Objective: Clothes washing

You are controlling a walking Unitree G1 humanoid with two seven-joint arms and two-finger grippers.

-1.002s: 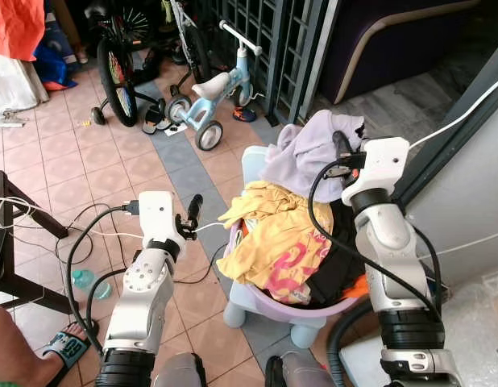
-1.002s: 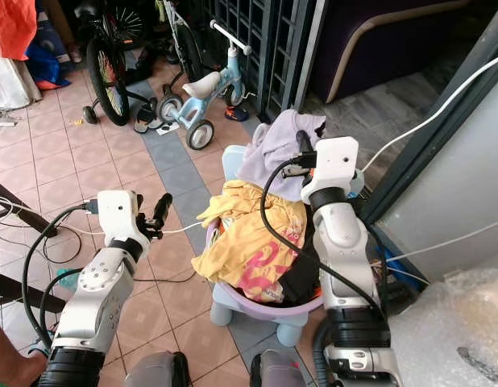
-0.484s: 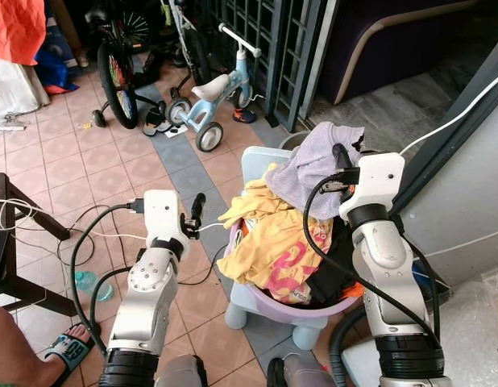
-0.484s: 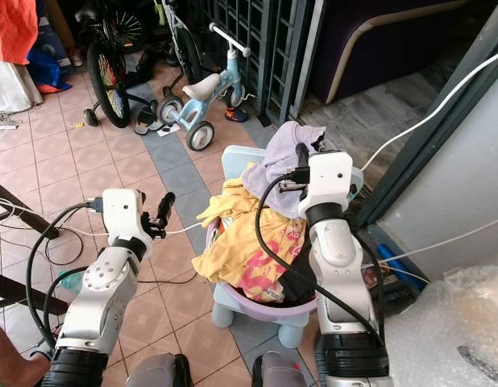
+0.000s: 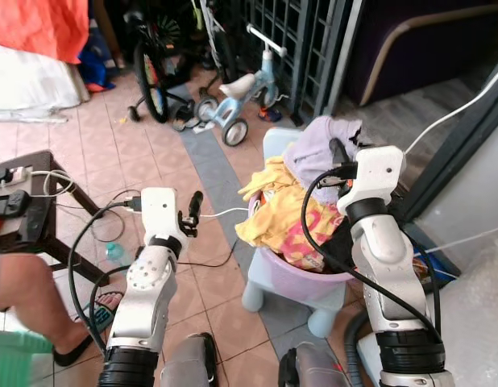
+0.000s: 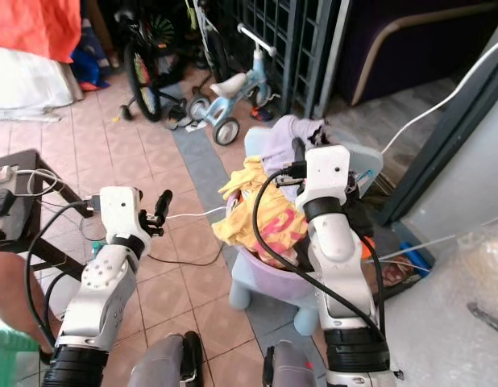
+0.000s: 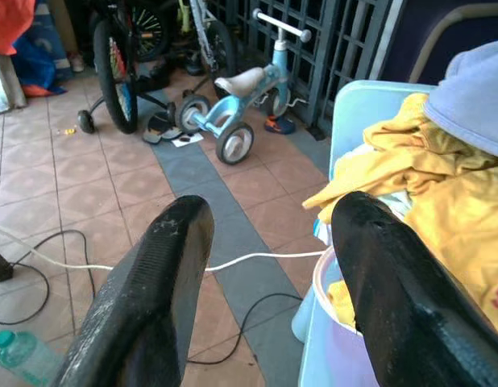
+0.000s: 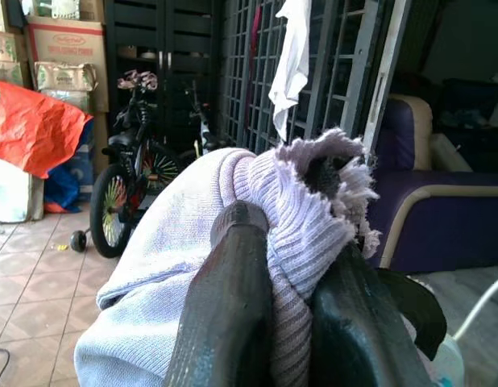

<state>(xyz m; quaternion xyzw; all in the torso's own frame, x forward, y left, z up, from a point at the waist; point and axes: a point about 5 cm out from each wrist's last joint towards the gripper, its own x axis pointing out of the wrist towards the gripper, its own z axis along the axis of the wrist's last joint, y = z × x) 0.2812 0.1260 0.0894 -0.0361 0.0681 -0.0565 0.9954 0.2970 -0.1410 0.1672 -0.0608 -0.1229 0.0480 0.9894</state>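
Note:
A purple basin (image 5: 291, 276) heaped with clothes stands on a light blue stool (image 5: 254, 292). A yellow garment (image 5: 283, 216) spills over its near rim. My right gripper (image 5: 339, 151) is raised above the back of the heap. It is shut on a lavender knit garment (image 5: 312, 155), which bunches between the fingers in the right wrist view (image 8: 297, 218). My left gripper (image 5: 194, 206) hangs open over the tiled floor, left of the basin and apart from it. Nothing lies between its fingers (image 7: 160, 274).
A blue tricycle (image 5: 242, 90) and a bicycle (image 5: 155, 58) stand by the black grille gate (image 5: 313, 40). A dark table (image 5: 31, 211) with a power strip is at the left. A person's leg (image 5: 27, 280) stands beside it. White and black cables (image 5: 226, 213) cross the floor.
The camera has shifted, bringing more of the table and the person's leg into view. My right gripper still holds the lavender garment above the basin. The left arm keeps its pose.

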